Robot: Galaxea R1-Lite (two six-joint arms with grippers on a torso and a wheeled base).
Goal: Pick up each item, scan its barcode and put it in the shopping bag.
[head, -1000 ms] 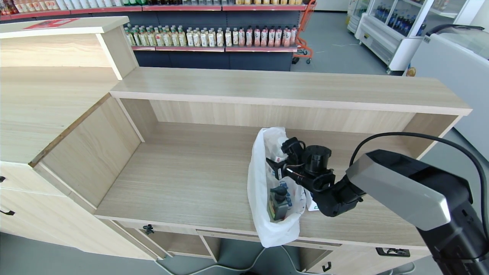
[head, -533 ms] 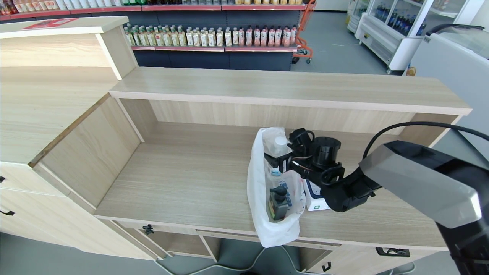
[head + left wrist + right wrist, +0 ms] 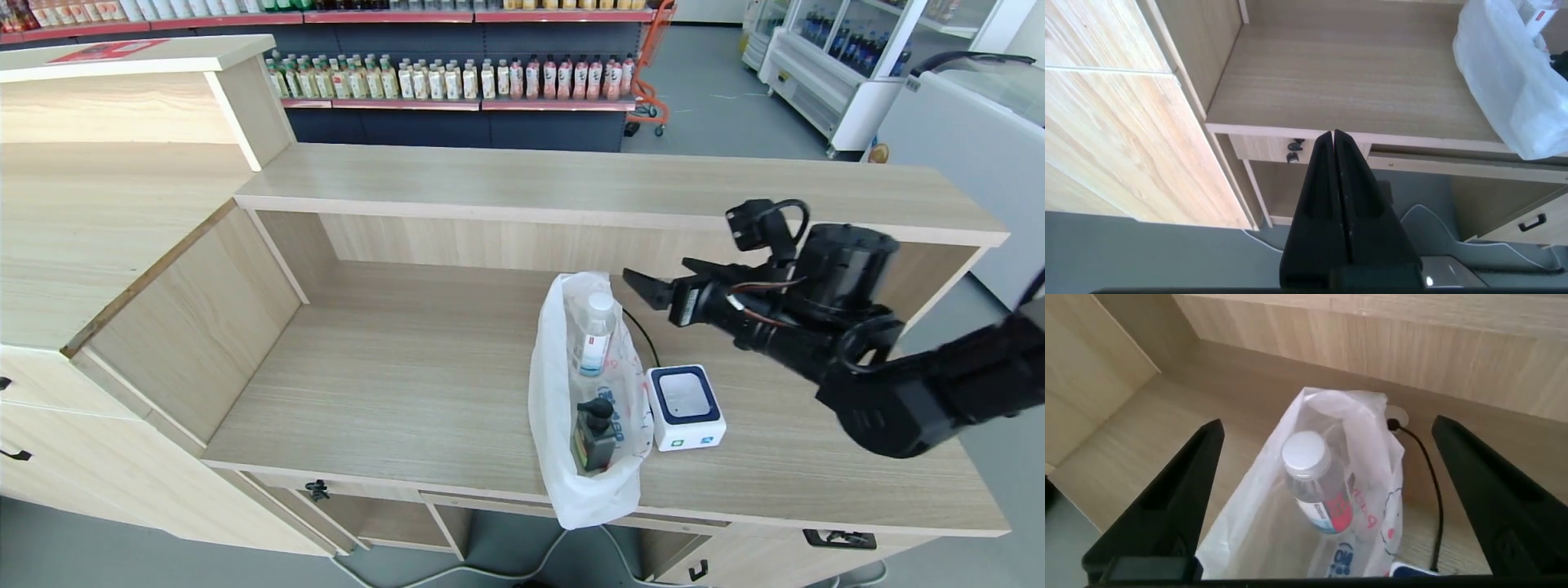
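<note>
— What sits closest to you?

— My left gripper (image 3: 1333, 139). It hangs in front of the counter (image 3: 392, 384), higher than the front edge. Its two fingers are pressed flat together, with nothing between them.

— And the shopping bag?

— The white shopping bag (image 3: 584, 482) lies on the counter's lower surface, and its near end droops over the front edge. At that near end I can see a dark pump bottle (image 3: 594, 437) inside it. Farther in there is a clear water bottle (image 3: 596, 335), with its white cap on top. It stands upright.

— Where is the scanner?

— The scanner (image 3: 684, 407) is a white box just beside the bag, on my right, with its window facing up. A black cable (image 3: 643, 335) runs from behind it toward the back wall.

— And your right arm?

— My right gripper (image 3: 655, 273) hovers above the counter beyond the scanner, to the right of the bag's far end, and it points toward the bag. Its fingers are spread wide and empty.

— What is past that?

— The counter's upper ledge (image 3: 571, 184) comes next. Beyond it are shop shelves (image 3: 457, 104) lined with drink bottles (image 3: 457, 80).
</note>
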